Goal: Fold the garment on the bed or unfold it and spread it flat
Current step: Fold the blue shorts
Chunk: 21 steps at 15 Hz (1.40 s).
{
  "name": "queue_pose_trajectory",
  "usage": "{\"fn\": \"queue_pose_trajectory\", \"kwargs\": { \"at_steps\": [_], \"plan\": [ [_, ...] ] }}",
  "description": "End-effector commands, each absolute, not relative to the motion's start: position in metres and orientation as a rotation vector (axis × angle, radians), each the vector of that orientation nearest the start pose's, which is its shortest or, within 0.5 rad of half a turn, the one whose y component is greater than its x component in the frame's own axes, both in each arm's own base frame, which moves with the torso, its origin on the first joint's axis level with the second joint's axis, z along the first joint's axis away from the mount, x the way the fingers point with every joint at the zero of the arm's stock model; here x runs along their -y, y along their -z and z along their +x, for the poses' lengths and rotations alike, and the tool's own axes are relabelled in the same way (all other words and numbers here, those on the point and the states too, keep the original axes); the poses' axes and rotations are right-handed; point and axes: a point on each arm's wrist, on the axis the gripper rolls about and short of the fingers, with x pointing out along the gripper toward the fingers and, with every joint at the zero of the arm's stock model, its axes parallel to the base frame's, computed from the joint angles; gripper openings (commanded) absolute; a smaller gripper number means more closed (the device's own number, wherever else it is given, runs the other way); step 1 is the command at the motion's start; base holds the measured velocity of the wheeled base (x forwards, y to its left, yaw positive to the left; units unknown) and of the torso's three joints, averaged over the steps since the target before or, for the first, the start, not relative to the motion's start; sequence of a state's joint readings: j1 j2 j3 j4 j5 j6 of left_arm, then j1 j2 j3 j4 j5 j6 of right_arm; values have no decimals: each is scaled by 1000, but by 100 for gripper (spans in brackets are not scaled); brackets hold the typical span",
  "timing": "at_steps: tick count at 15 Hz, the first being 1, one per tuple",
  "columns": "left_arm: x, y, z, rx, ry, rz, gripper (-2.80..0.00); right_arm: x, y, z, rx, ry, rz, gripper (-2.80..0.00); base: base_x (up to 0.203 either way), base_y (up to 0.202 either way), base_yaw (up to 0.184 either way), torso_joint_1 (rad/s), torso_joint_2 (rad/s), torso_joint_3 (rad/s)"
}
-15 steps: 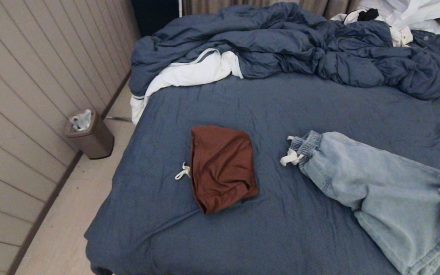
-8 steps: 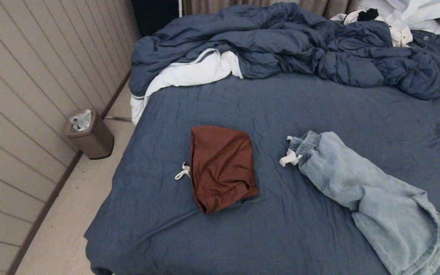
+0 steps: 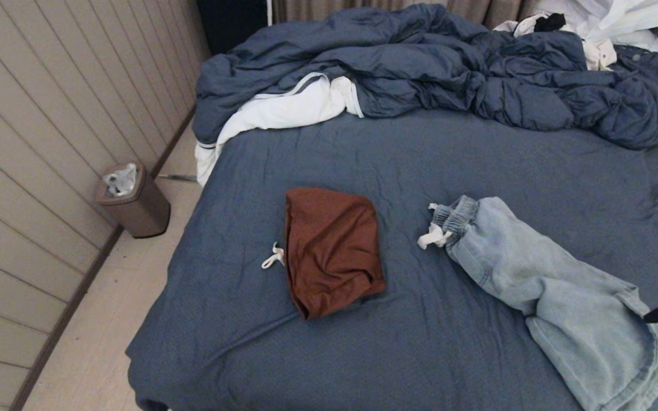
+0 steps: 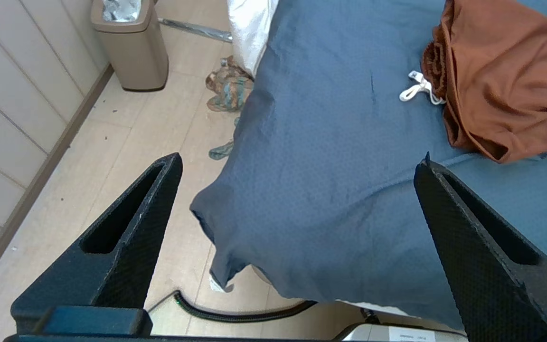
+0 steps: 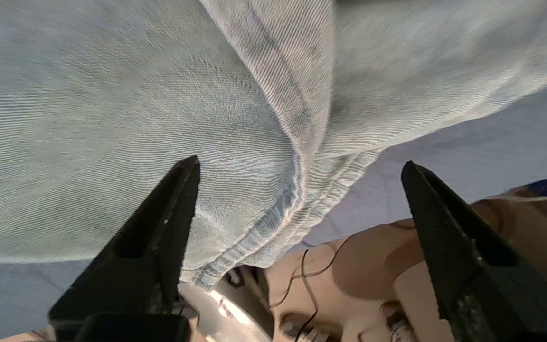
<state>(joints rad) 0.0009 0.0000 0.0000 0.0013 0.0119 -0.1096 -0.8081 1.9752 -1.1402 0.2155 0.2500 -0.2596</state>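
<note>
Slate-blue bed (image 3: 363, 160), rust-brown folded garment (image 3: 332, 251), pale blue denim trousers (image 3: 557, 279), beige bin (image 3: 135, 202).

We see our right gripper (image 5: 299, 166) at the near right edge of the scene, fingers (image 5: 159, 237) spread wide, gripping nothing. Our left gripper (image 4: 297, 161) is parked near left, fingers (image 4: 126, 237) fully apart.

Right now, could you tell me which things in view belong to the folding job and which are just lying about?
Job:
- jeans, spread at the bed's right side
- bed
- right gripper, open over the jeans' hem
- brown shorts, already folded

Lying about:
- duvet, bunched at the far end
- bin on the floor
- left gripper, open, parked off the bed's corner
</note>
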Motion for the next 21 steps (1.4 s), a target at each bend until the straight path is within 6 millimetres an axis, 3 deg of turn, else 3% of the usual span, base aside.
{"fn": "queue_pose_trajectory", "kwargs": {
  "at_steps": [1, 7, 13, 19, 21],
  "plan": [
    [0, -75, -23, -2, -14, -110, 0, 249, -86, 248, -1010, 365, 329, 0, 0, 0, 0, 0, 0, 0],
    [0, -75, -23, -2, -15, -110, 0, 272, -71, 262, -995, 415, 307, 0, 0, 0, 0, 0, 0, 0],
    [0, -75, -23, -2, -14, -110, 0, 285, -78, 270, -964, 456, 280, 0, 0, 0, 0, 0, 0, 0],
    [0, -75, -23, -2, -14, -110, 0, 327, -84, 253, -907, 575, 304, 0, 0, 0, 0, 0, 0, 0],
    [0, -75, -23, -2, -14, -110, 0, 331, -82, 246, -914, 587, 314, 0, 0, 0, 0, 0, 0, 0]
  ]
}}
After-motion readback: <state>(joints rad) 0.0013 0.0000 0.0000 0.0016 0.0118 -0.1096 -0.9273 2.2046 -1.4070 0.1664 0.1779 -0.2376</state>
